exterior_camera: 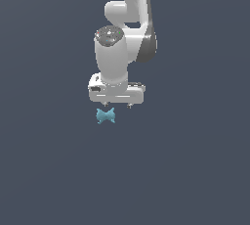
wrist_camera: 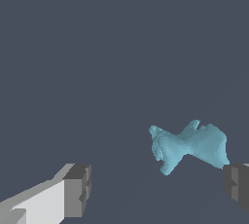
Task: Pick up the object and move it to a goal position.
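A: Bow (exterior_camera: 105,116), blue and bumpy, lies on the dark floor (exterior_camera: 195,170), right under the claw (exterior_camera: 116,105).
B: Is the claw holding it?
A: No. The fingers (wrist_camera: 78,190) are spread wide. In the wrist view the bow sits close to one dark fingertip, far from the other.
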Robot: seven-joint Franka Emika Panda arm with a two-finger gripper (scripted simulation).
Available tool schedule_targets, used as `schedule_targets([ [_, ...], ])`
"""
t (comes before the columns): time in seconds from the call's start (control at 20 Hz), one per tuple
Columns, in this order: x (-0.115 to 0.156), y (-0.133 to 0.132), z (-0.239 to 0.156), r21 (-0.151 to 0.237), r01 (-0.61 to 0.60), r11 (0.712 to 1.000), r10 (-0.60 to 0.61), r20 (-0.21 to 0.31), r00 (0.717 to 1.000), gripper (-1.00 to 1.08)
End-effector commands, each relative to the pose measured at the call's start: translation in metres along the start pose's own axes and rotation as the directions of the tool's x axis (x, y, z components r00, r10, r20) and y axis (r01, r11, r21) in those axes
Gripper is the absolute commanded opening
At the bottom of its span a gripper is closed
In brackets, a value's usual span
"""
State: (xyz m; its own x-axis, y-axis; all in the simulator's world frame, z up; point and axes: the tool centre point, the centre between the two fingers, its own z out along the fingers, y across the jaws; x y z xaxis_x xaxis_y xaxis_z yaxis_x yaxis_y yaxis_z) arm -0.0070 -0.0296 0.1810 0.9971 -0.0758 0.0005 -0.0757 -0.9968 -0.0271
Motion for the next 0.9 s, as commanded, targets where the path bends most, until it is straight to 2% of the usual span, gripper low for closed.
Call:
schedule_targets([
  [0.0, 0.0, -0.001, 0.0, 0.0, 0.0, 1.0, 0.0, 0.001, 1.0, 1.0],
  [0.5, -0.002, 0.004, 0.006, 0.0, -0.106, 0.994, 0.106, 0.002, 0.994, 1.0],
  [0.85, -0.004, 0.011, 0.014, 0.0, -0.266, 0.964, 0.266, 0.003, 0.964, 1.0],
])
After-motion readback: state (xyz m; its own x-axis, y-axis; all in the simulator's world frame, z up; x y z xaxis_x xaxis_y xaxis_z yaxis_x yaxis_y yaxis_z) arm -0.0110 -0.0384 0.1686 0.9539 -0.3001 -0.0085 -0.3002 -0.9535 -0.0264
